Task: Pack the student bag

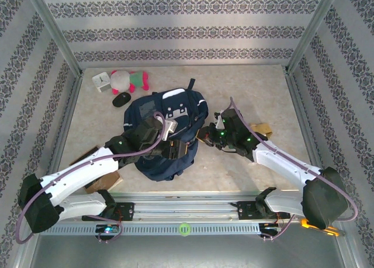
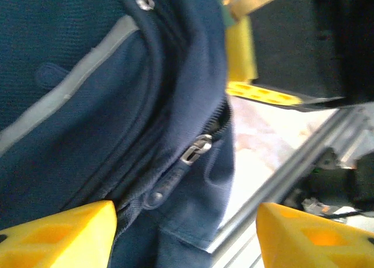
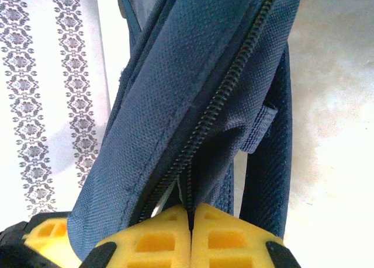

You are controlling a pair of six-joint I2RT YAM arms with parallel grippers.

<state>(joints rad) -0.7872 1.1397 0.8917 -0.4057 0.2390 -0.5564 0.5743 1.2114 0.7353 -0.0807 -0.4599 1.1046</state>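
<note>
At table (image 1: 251, 93) centre, student bag (image 1: 137, 111) between arms; right end effector (image 3: 191, 236) clenched on zip edge; left end effector (image 2: 187, 239) released, straddling zipper pull (image 2: 196, 149).

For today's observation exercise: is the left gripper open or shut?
Open. The left gripper has its yellow fingers wide apart; the zip pull of the student bag lies beyond them, untouched.

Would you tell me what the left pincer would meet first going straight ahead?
Probably the student bag, near the zip pull ahead of the open left pincer; depth is unclear.
</note>
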